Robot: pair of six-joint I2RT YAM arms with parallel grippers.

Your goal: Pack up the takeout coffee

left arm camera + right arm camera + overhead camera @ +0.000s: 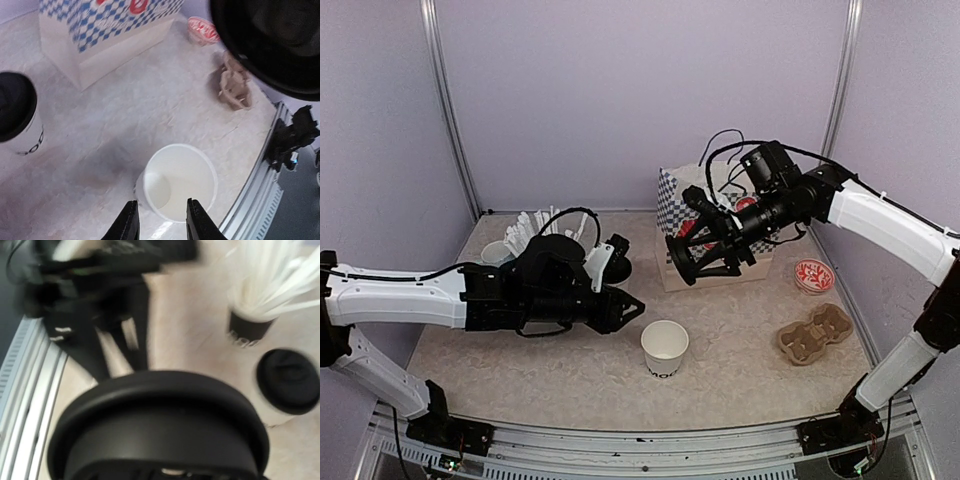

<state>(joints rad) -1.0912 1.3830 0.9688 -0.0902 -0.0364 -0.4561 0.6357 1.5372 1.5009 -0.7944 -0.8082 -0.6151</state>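
Open cup point(665, 345): upright, no lid, mid-bench toward the near edge. We judge it stands in the open there so a lid can come down on it.

Black lid point(160, 425): clamped in the right gripper point(705, 258) and held in the air, beyond the cup toward the paper bag point(100, 30) at the far edge.

Left gripper point(161, 205): jaws partly apart, holding nothing, tips well above the cup's rim.

Lidded cup point(15, 107): stands apart, finished.

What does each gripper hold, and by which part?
The right gripper holds a black lid, apparently by its rim. The left gripper holds nothing; it hangs open near the uncovered cup.
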